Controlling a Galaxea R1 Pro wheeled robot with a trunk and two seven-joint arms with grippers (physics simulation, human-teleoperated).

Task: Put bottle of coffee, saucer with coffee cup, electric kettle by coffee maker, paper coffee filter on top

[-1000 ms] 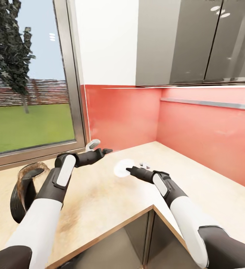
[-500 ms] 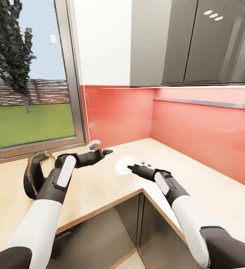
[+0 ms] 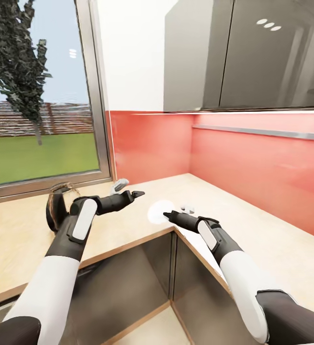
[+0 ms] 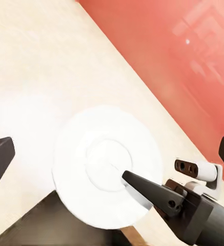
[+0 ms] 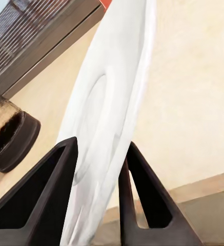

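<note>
My right gripper point(image 3: 168, 215) is shut on the rim of the saucer point(image 3: 157, 212), a small round white plate held just above the tan countertop point(image 3: 18, 239) near its inner corner. The right wrist view has the saucer point(image 5: 112, 113) edge-on between the two dark fingers point(image 5: 45, 200). My left gripper point(image 3: 128, 189) hangs open and empty a little to the left of it. Its wrist view looks down on the saucer point(image 4: 104, 164). The electric kettle point(image 3: 56, 211), dark and rounded, stands by the window, partly hidden behind my left arm.
The counter is L-shaped, with dark grey cabinet fronts point(image 3: 128, 282) under its front edge. A red backsplash point(image 3: 252, 163) runs along both walls, with grey wall cabinets point(image 3: 233, 52) above. A large window point(image 3: 37, 96) fills the left.
The whole picture has shifted: the camera has pulled back, and more cabinet front and floor show. Both arms hold the same pose, the saucer still in the right gripper.
</note>
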